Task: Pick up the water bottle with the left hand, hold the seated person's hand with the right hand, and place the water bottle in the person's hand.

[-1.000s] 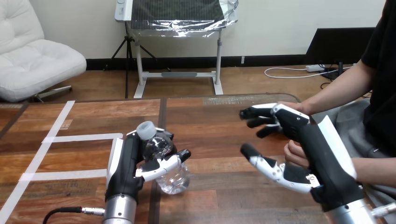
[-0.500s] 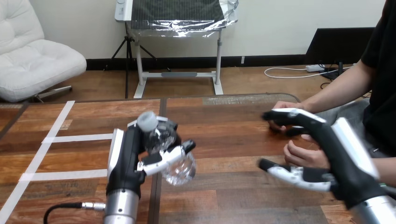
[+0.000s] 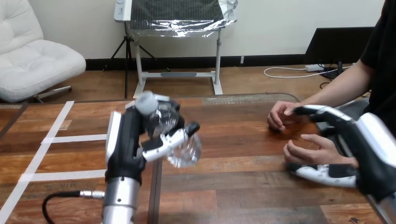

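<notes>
The wooden table (image 3: 233,196) before me has white tape lines (image 3: 74,138) on its left part. The bottle (image 3: 184,149) is in my left hand (image 3: 126,144), lifted above the table and not touching it. It is clear and tilted, with its grey cap (image 3: 146,103) up and to the left and its bottom to the right. My left fingers and thumb (image 3: 163,143) are curled round its body.

To the right, well apart from the bottle, are the person's two hands. The far hand (image 3: 281,114) is by the table's far edge, and the near hand (image 3: 310,151) is closer to me. My right hand (image 3: 369,149) is spread wide at the near hand. Its fingers (image 3: 322,112) reach over that hand and its thumb (image 3: 322,172) is in front of it, on my side. They are not closed round it, and I cannot tell if the thumb touches it.
</notes>
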`<state>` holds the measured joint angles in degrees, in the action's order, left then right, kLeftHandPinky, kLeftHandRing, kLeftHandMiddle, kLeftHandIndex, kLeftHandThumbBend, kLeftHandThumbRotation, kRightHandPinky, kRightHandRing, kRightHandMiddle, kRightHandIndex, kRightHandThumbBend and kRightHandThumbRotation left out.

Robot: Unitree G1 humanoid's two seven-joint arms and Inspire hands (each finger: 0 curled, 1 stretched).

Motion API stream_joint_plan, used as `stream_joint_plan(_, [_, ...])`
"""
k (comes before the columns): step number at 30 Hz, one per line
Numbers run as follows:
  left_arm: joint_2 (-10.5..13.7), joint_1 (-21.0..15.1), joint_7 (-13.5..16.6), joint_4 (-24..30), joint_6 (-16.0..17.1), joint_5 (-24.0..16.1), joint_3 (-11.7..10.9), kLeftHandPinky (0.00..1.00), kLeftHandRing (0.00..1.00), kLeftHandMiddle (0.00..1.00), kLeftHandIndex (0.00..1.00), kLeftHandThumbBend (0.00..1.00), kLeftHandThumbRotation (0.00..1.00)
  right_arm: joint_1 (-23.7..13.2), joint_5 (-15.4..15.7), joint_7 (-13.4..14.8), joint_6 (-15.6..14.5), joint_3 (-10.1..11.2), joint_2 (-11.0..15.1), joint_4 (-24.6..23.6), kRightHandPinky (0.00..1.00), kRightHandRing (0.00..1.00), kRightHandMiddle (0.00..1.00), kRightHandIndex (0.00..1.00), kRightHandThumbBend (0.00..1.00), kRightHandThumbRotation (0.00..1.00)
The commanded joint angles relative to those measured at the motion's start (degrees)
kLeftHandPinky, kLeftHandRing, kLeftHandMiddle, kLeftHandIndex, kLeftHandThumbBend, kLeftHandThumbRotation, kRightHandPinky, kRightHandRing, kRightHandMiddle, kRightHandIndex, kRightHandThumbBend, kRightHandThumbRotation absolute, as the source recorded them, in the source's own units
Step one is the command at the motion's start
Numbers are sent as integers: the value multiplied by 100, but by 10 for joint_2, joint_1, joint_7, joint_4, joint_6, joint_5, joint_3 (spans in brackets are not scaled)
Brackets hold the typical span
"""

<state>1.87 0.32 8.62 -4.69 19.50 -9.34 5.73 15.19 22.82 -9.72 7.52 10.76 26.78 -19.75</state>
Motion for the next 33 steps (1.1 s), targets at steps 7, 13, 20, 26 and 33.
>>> stream_joint_plan(7, [-9,-35,-6,46,22,4,-6,37,42,46,49,64,0,-43,60,-30,-57,24,57,-49,74,86,88,82,80,2])
stream_joint_plan(13, [-11,-34,-11,49,19,7,-7,37,42,46,49,64,0,-47,88,-38,-73,25,79,-45,77,88,88,82,82,3])
stream_joint_plan(20, [-12,-33,-15,52,17,6,-8,37,42,46,49,64,0,-55,125,-53,-99,22,97,-43,82,89,88,82,87,4])
stream_joint_plan(26, [-11,-32,-16,51,19,6,-8,37,42,46,49,63,0,-65,142,-78,-124,16,110,-42,81,90,89,81,89,3])
stream_joint_plan(33, [-9,-33,-16,47,23,2,-9,37,42,46,49,62,0,-79,165,-120,-151,4,135,-36,81,91,89,82,89,1])
